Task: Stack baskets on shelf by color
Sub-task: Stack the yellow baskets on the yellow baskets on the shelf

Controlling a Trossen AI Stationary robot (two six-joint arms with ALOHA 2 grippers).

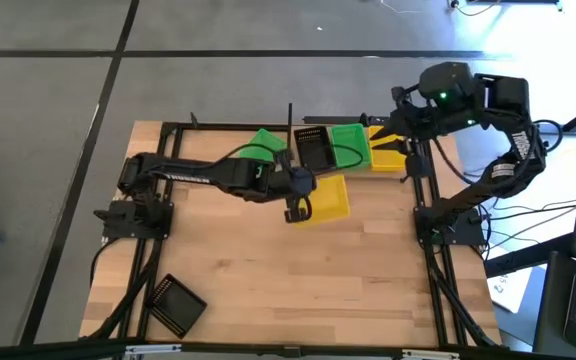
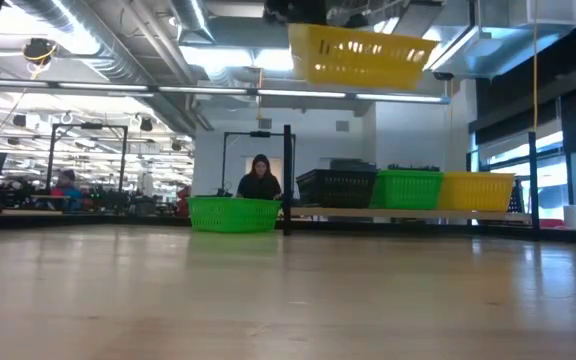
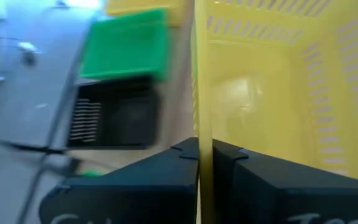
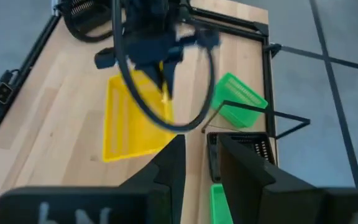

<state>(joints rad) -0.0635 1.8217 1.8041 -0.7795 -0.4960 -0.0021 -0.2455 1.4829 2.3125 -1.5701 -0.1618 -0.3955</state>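
We record the left gripper [image 1: 295, 207] clamped on the rim of a yellow basket [image 1: 328, 198], held aloft above the bench [image 1: 268, 270]. On the shelf [image 2: 408, 212]: black basket [image 1: 315, 148], green basket [image 1: 350, 143], yellow stack [image 1: 388, 155]. Another green basket [image 1: 260, 145] sits just beside the shelf. The right gripper [image 4: 194, 155] hovers above, parted and empty.

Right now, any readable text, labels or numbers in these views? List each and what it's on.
Nothing reads in full.
Left gripper, shut on the yellow basket: pale lettering on the finger housing, cut off at the frame edge, unreadable.
Right gripper: pale lettering on its housing, partly cropped and blurred, unreadable.
Paper sheet beside the table: dark print, too small to read.
Baskets on the shelf: no labels visible.
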